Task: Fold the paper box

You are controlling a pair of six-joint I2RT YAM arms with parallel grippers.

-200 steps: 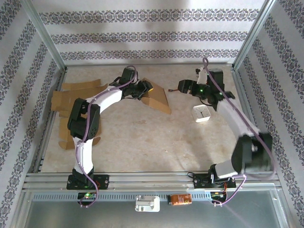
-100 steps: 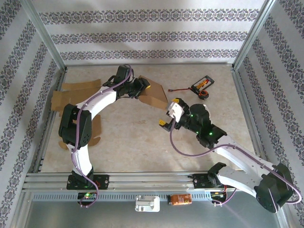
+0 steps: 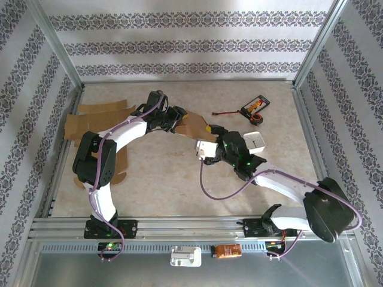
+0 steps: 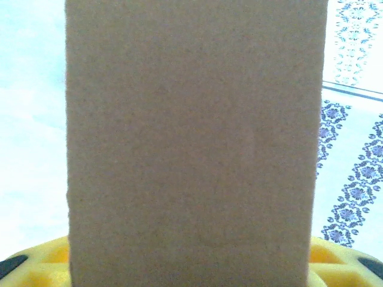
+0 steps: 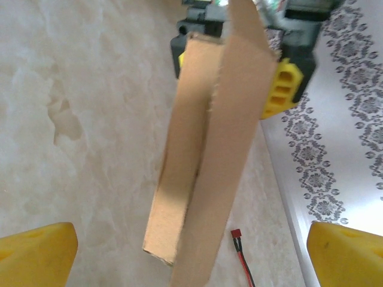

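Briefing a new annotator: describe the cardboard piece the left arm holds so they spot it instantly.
On the far-left side of the table, flat cardboard sheets lie spread out. Follow the left arm from there to its end effector near the far middle, which grips the piece. Unlike the flat sheets, it is folded into a narrow V and held up at a tilt.

The top camera looks down over the table (image 3: 167, 179); both wrist cameras closely face the cardboard (image 4: 191, 143).
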